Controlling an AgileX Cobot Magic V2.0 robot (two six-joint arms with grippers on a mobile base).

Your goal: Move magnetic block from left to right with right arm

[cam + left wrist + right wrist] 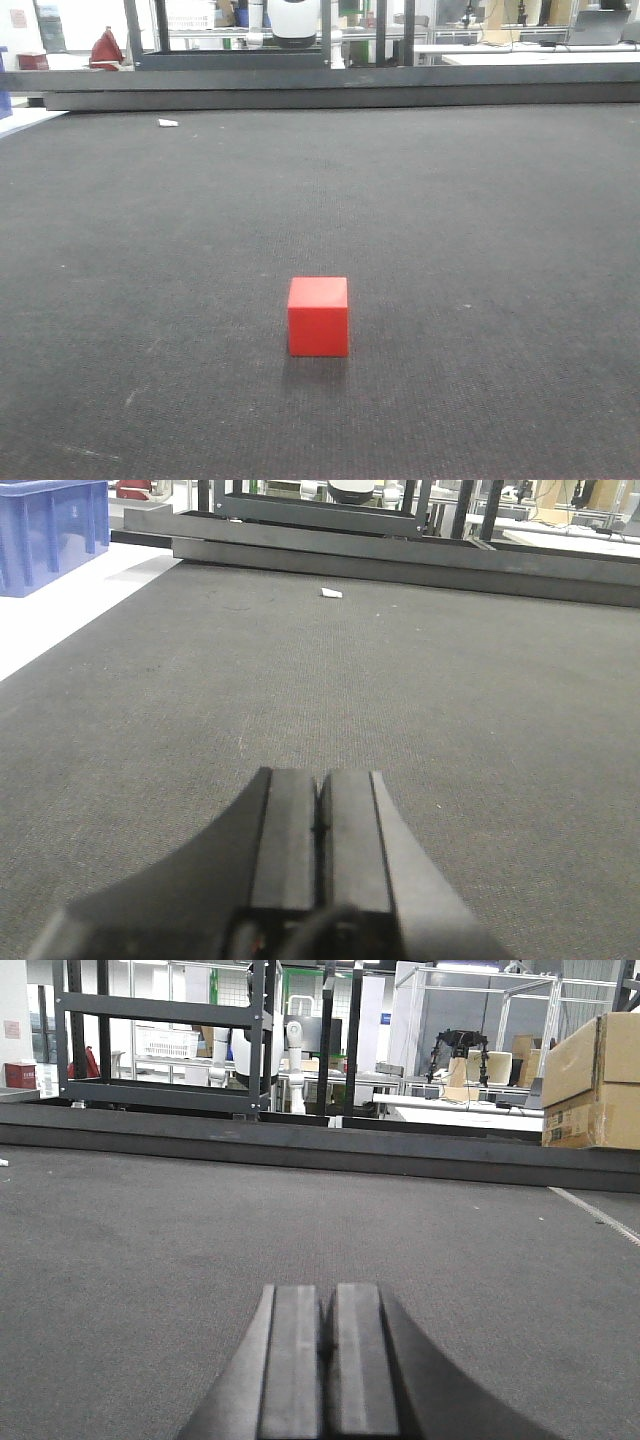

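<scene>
Your block (318,316) sits on the dark table (480,250).
You see the right hand (328,1295) and left hand (320,778) low over the table, fingers pressed together.

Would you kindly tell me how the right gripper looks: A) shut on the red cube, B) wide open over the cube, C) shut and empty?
C: the right gripper has its fingers pressed together with nothing between, and the magnetic block sits alone on the mat.
</scene>
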